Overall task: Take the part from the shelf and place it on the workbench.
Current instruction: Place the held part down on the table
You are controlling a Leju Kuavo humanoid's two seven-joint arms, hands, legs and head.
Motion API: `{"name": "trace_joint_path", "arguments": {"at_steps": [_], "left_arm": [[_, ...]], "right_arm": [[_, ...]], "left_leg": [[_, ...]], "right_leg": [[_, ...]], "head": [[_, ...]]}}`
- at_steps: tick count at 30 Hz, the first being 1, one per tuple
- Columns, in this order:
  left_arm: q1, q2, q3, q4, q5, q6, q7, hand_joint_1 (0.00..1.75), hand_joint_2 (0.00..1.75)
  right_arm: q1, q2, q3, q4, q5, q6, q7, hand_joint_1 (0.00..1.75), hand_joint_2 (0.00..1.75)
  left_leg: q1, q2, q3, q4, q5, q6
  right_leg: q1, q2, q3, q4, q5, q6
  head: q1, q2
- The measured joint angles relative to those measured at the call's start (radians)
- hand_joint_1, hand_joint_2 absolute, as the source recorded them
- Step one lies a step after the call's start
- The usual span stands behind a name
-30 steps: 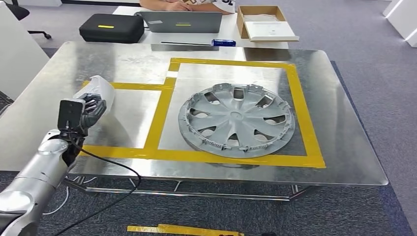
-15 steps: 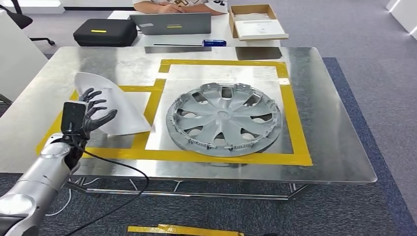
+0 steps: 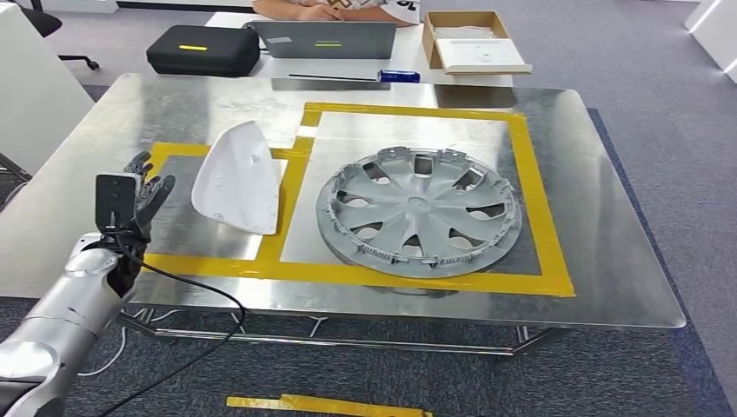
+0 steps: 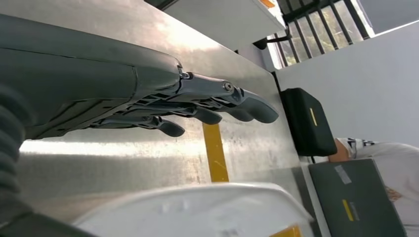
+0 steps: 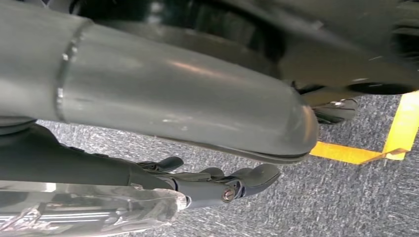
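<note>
Head view: robot hand [image 3: 143, 193] open, empty.

A shiny metal workbench [image 3: 608, 261] marked with yellow tape [image 3: 365, 276] stands on grey carpet [image 3: 660, 78]. Just behind the workbench is a white desk [image 3: 408, 65] carrying a black case [image 3: 202, 49], a grey laptop [image 3: 328, 39], a blue pen-like thing [image 3: 397, 76] and an open cardboard box [image 3: 474, 39]; a person sits at that desk. A loose yellow strip [image 3: 326, 405] lies on the floor before the workbench
</note>
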Motion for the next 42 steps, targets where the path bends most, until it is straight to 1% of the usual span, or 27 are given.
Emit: {"name": "trace_joint_path", "arguments": {"at_steps": [1, 2, 4, 6, 7, 9, 11, 13, 15, 16, 17, 18, 20, 21, 22, 25, 27, 30, 31, 32, 33, 36, 37, 38, 40, 41, 42], "left_arm": [[0.000, 0.000, 0.000, -0.006, 0.001, 0.008, 0.004, 0.00, 0.00], [0.000, 0.000, 0.000, -0.013, 0.002, 0.014, 0.006, 0.00, 0.00], [-0.001, 0.000, 0.000, -0.027, 0.004, 0.022, 0.010, 0.00, 0.00], [-0.004, 0.000, 0.001, -0.040, 0.012, 0.030, 0.012, 0.00, 0.00], [-0.005, 0.000, 0.003, -0.046, 0.017, 0.035, 0.012, 0.00, 0.00], [-0.006, -0.002, 0.005, -0.066, 0.029, 0.053, 0.014, 0.00, 0.00], [-0.011, -0.005, 0.006, -0.095, 0.029, 0.087, 0.018, 0.00, 0.00], [-0.020, -0.009, 0.004, -0.129, 0.016, 0.131, 0.025, 0.00, 0.00], [-0.025, -0.014, -0.001, -0.166, -0.001, 0.167, 0.040, 0.00, 0.00], [-0.025, -0.016, -0.004, -0.182, -0.006, 0.176, 0.047, 0.00, 0.00], [-0.025, -0.019, -0.008, -0.197, -0.009, 0.182, 0.053, 0.00, 0.00], [-0.026, -0.021, -0.010, -0.210, -0.011, 0.184, 0.056, 0.00, 0.00], [-0.030, -0.024, -0.014, -0.233, -0.013, 0.185, 0.057, 0.00, 0.00], [-0.033, -0.025, -0.016, -0.243, -0.011, 0.185, 0.057, 0.00, 0.00], [-0.033, -0.027, -0.018, -0.251, -0.009, 0.185, 0.056, 0.00, 0.00], [-0.023, -0.032, -0.030, -0.285, -0.014, 0.187, 0.039, 0.00, 0.00], [-0.018, -0.038, -0.047, -0.318, -0.045, 0.208, 0.031, 0.00, 0.00], [-0.008, -0.049, -0.076, -0.372, -0.089, 0.244, 0.032, 0.00, 0.00], [-0.001, -0.054, -0.087, -0.391, -0.101, 0.254, 0.031, 0.00, 0.00], [0.006, -0.060, -0.098, -0.411, -0.112, 0.262, 0.029, 0.00, 0.00], [0.013, -0.066, -0.109, -0.431, -0.122, 0.269, 0.027, 0.00, 0.00], [0.025, -0.082, -0.138, -0.483, -0.135, 0.277, 0.024, 0.00, 0.00], [0.027, -0.086, -0.147, -0.499, -0.136, 0.279, 0.023, 0.00, 0.00], [0.029, -0.089, -0.157, -0.513, -0.140, 0.281, 0.022, 0.00, 0.00], [0.036, -0.095, -0.176, -0.536, -0.147, 0.285, 0.020, 0.00, 0.00], [0.041, -0.097, -0.185, -0.545, -0.151, 0.286, 0.019, 0.00, 0.00], [0.045, -0.098, -0.194, -0.552, -0.153, 0.287, 0.018, 0.00, 0.00]], "right_arm": [[0.000, 0.000, 0.000, 0.000, -0.001, 0.000, 0.001, 0.00, 0.00], [0.000, 0.000, 0.000, 0.000, -0.001, 0.000, 0.001, 0.00, 0.00], [-0.001, 0.000, 0.001, 0.001, -0.001, -0.001, 0.001, 0.00, 0.00], [-0.002, 0.000, 0.002, 0.002, -0.001, -0.002, 0.001, 0.00, 0.00], [-0.002, 0.000, 0.002, 0.002, -0.001, -0.002, 0.002, 0.00, 0.00], [0.000, 0.000, 0.002, 0.002, -0.003, -0.004, 0.004, 0.00, 0.00], [0.001, 0.000, 0.003, 0.003, -0.004, -0.007, 0.006, 0.00, 0.00], [0.000, 0.000, 0.003, 0.003, -0.006, -0.009, 0.007, 0.00, 0.00], [0.001, 0.000, 0.003, 0.003, -0.007, -0.010, 0.008, 0.00, 0.00], [0.001, 0.000, 0.003, 0.003, -0.008, -0.011, 0.009, 0.00, 0.00], [0.002, 0.000, 0.003, 0.003, -0.008, -0.011, 0.010, 0.00, 0.00], [0.001, 0.000, 0.003, 0.003, -0.008, -0.011, 0.010, 0.00, 0.00], [0.000, 0.000, 0.003, 0.003, -0.008, -0.011, 0.010, 0.00, 0.00], [0.000, 0.000, 0.003, 0.003, -0.008, -0.011, 0.011, 0.00, 0.00], [0.000, 0.000, 0.003, 0.003, -0.009, -0.011, 0.012, 0.00, 0.00], [0.006, 0.000, 0.003, 0.003, -0.009, -0.012, 0.014, 0.00, 0.00], [0.010, 0.000, 0.003, 0.003, -0.010, -0.011, 0.014, 0.00, 0.00], [0.013, 0.000, 0.003, 0.002, -0.010, -0.007, 0.015, 0.00, 0.00], [0.013, 0.000, 0.003, 0.002, -0.009, -0.005, 0.015, 0.00, 0.00], [0.013, 0.000, 0.003, 0.002, -0.009, -0.003, 0.015, 0.00, 0.00], [0.014, 0.000, 0.003, 0.002, -0.009, -0.002, 0.016, 0.00, 0.00], [0.011, -0.001, 0.004, 0.002, -0.009, 0.000, 0.016, 0.00, 0.00], [0.010, -0.001, 0.004, 0.002, -0.009, 0.001, 0.016, 0.00, 0.00], [0.010, -0.001, 0.004, 0.002, -0.009, 0.003, 0.016, 0.00, 0.00], [0.012, -0.001, 0.004, 0.002, -0.009, 0.005, 0.016, 0.00, 0.00], [0.012, -0.001, 0.004, 0.002, -0.009, 0.005, 0.016, 0.00, 0.00], [0.012, 0.000, 0.004, 0.002, -0.009, 0.006, 0.017, 0.00, 0.00]], "left_leg": [[0.000, 0.000, 0.000, 0.000, 0.000, 0.000], [0.000, -0.001, 0.001, 0.000, 0.000, 0.000], [0.000, -0.002, 0.004, 0.000, -0.002, -0.003], [-0.004, -0.003, 0.004, 0.002, -0.005, -0.011], [-0.005, -0.003, 0.002, 0.003, -0.004, -0.016], [-0.004, -0.003, 0.000, 0.002, -0.002, -0.028], [-0.002, -0.002, -0.005, 0.015, -0.016, -0.038], [-0.001, 0.000, -0.040, 0.098, -0.069, -0.046], [-0.001, 0.000, -0.099, 0.229, -0.128, -0.049], [-0.001, 0.000, -0.117, 0.269, -0.136, -0.050], [-0.001, 0.000, -0.119, 0.274, -0.125, -0.049], [-0.001, 0.000, -0.101, 0.239, -0.096, -0.046], [-0.003, 0.000, -0.037, 0.111, -0.029, -0.038], [-0.005, 0.000, -0.011, 0.056, -0.010, -0.033], [-0.007, 0.000, 0.004, 0.022, -0.003, -0.029], [-0.007, 0.000, 0.006, 0.002, 0.000, -0.016], [-0.002, 0.002, 0.002, -0.005, 0.011, -0.002], [0.000, 0.003, -0.015, -0.006, 0.025, 0.007], [0.000, 0.003, -0.022, -0.006, 0.031, 0.007], [0.000, 0.003, -0.029, -0.006, 0.036, 0.006], [0.000, 0.002, -0.036, -0.006, 0.042, 0.004], [-0.001, 0.001, -0.051, -0.005, 0.060, -0.008], [-0.002, 0.001, -0.054, -0.005, 0.066, -0.014], [-0.003, 0.001, -0.056, -0.006, 0.073, -0.021], [-0.002, 0.001, -0.058, -0.009, 0.085, -0.033], [0.000, 0.001, -0.062, -0.004, 0.076, -0.038], [0.000, 0.001, -0.070, 0.013, 0.050, -0.042]], "right_leg": [[0.000, 0.000, -0.014, 0.027, -0.001, 0.001], [0.000, 0.000, -0.009, 0.014, 0.017, 0.000], [-0.001, 0.000, 0.050, -0.111, 0.086, -0.005], [0.001, 0.001, 0.111, -0.225, 0.123, -0.013], [0.002, 0.002, 0.123, -0.248, 0.124, -0.016], [0.004, 0.004, 0.127, -0.256, 0.123, -0.025], [0.002, 0.003, 0.130, -0.263, 0.129, -0.038], [0.000, 0.003, 0.133, -0.268, 0.133, -0.047], [0.001, 0.002, 0.133, -0.267, 0.133, -0.050], [0.002, 0.002, 0.133, -0.267, 0.133, -0.051], [0.002, 0.003, 0.133, -0.266, 0.133, -0.051], [0.003, 0.004, 0.134, -0.265, 0.133, -0.050], [0.005, 0.005, 0.135, -0.262, 0.132, -0.048], [0.007, 0.006, 0.133, -0.259, 0.132, -0.045], [0.009, 0.007, 0.130, -0.257, 0.132, -0.042], [0.009, 0.007, 0.121, -0.255, 0.134, -0.028], [0.008, 0.006, 0.105, -0.220, 0.096, -0.017], [0.000, 0.005, 0.047, -0.048, -0.016, -0.001], [-0.002, 0.004, 0.038, -0.006, -0.034, 0.003], [-0.004, 0.004, 0.044, 0.004, -0.034, 0.005], [-0.005, 0.004, 0.070, -0.027, -0.016, 0.006], [-0.007, 0.005, 0.201, -0.228, 0.047, 0.002], [-0.005, 0.006, 0.225, -0.268, 0.055, -0.001], [-0.004, 0.008, 0.232, -0.283, 0.057, -0.003], [-0.002, 0.009, 0.221, -0.283, 0.069, -0.014], [-0.003, 0.007, 0.215, -0.284, 0.076, -0.023], [-0.004, 0.005, 0.208, -0.286, 0.086, -0.034]], "head": [[0.000, 0.000], [0.000, 0.000], [0.001, 0.000], [0.000, 0.000], [-0.001, 0.000], [-0.002, 0.000], [-0.003, 0.000], [-0.006, 0.000], [-0.007, 0.000], [-0.007, 0.000], [-0.007, 0.000], [-0.007, 0.000], [-0.007, 0.000], [-0.007, 0.000], [-0.006, 0.000], [-0.006, 0.000], [-0.003, 0.000], [0.003, 0.000], [0.002, 0.000], [0.002, 0.000], [0.003, 0.000], [0.002, 0.000], [0.001, 0.000], [0.001, 0.000], [0.000, 0.000], [0.000, 0.000], [-0.001, 0.000]]}}
